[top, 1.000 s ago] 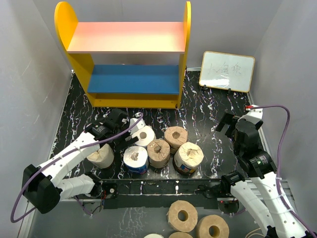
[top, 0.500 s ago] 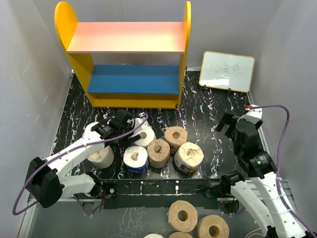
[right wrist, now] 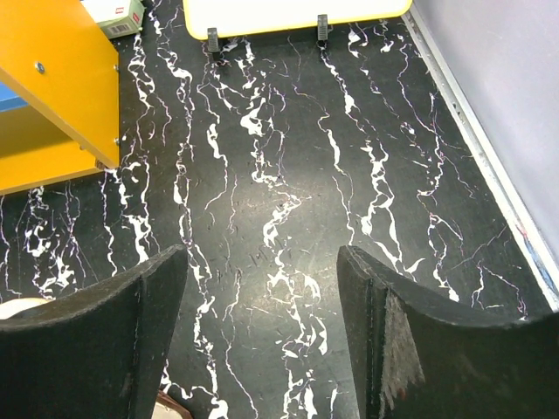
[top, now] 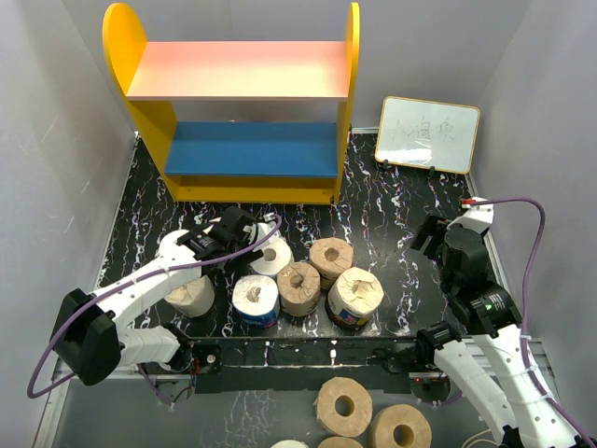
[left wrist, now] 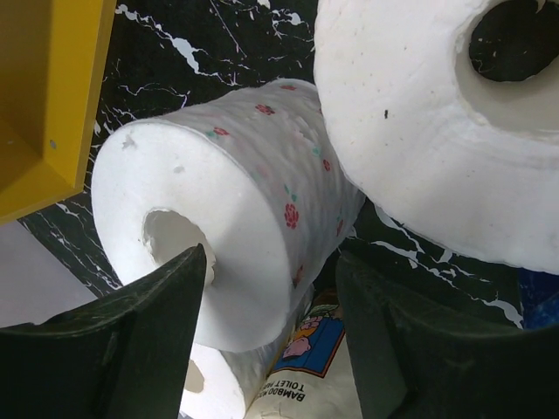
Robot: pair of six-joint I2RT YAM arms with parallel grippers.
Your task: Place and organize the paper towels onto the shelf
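Note:
The shelf (top: 149, 121) stands at the back with bare pink and blue boards. Several paper towels sit grouped near the front: a white one (top: 273, 254), two tan ones (top: 332, 257) (top: 298, 285), a blue-wrapped one (top: 256, 299), a labelled one (top: 354, 294) and a pale one (top: 191, 294). My left gripper (top: 244, 235) is at the white rolls. In the left wrist view it (left wrist: 275, 257) is closing around a flowered white roll (left wrist: 262, 175), one fingertip at the core mouth and the other against the roll's side. My right gripper (top: 427, 235) (right wrist: 262, 253) hangs open over bare black floor.
A small whiteboard (top: 427, 133) leans at the back right. Wide flat tan rolls (top: 343, 406) lie below the front rail. A second large white roll (left wrist: 437, 131) crowds my left gripper. The shelf's yellow side panel (right wrist: 61, 87) shows left of my right gripper.
My left gripper barely moved at the white rolls and its jaws narrowed around the flowered one. The right arm stayed where it was.

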